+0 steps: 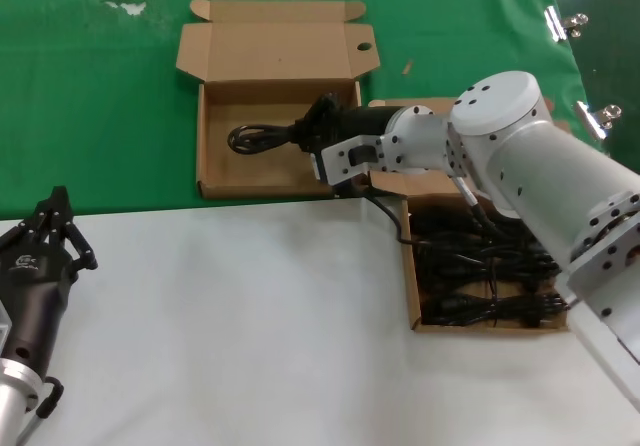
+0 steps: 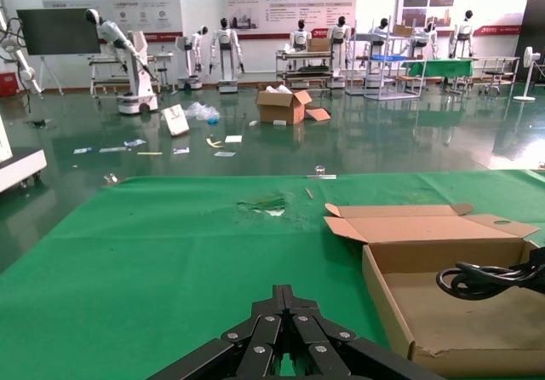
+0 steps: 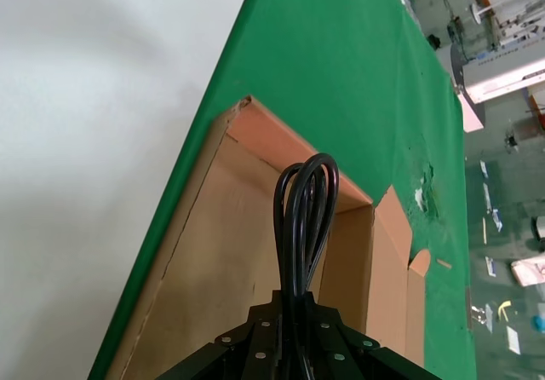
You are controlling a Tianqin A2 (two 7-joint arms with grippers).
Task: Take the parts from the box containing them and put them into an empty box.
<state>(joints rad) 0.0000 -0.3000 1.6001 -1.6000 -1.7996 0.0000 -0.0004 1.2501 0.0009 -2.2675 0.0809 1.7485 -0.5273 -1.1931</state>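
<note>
reaching out from our right side, our right arm stretches across the cable-filled box that sits beneath its forearm on the white table, and ends over the other cardboard box, which lies open on the green cloth with its lid folded back. our right gripper hangs inside that box's rim, clenched on one coiled black power cable; the loop of the bundle sticks out ahead of the fingertips, over the brown floor of the box. behind the gripper, the remaining black cables lie heaped in their box. our left gripper waits raised at our left over the white table, fingers drawn together.
</note>
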